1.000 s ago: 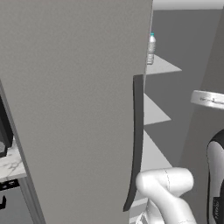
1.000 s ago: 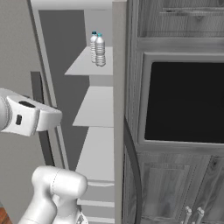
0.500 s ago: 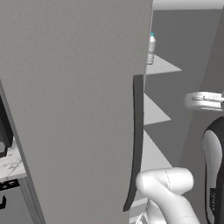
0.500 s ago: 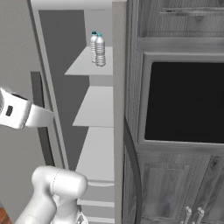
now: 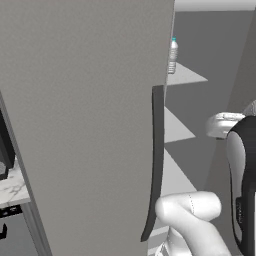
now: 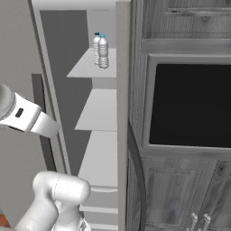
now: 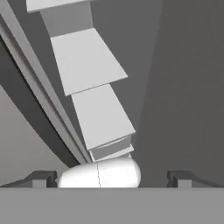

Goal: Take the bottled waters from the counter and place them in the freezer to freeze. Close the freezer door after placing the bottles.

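Two bottled waters (image 6: 103,52) stand close together on the top shelf (image 6: 85,67) of the freezer, clear with light-blue caps. One bottle (image 5: 172,56) peeks past the edge of the closed door left of the freezer opening (image 5: 85,125), with its dark bar handle (image 5: 157,160) facing me. In the hand view my gripper (image 7: 111,179) is open with nothing between its fingertips (image 7: 41,178), and it looks along the lower freezer shelves (image 7: 103,116), well below the bottles. A corner of the marble counter (image 5: 12,185) shows left of the door.
The black-windowed wall oven (image 6: 189,106) and grey wooden cabinets (image 6: 180,198) stand right of the freezer opening. The shut door (image 6: 18,67) closes off the left side. My arm's white links (image 6: 27,117) hang between the door and the shelves.
My arm has shifted a little in front of the freezer opening, its upper link dropping slightly. The bottles and the door have not moved. The gripper has stayed open.
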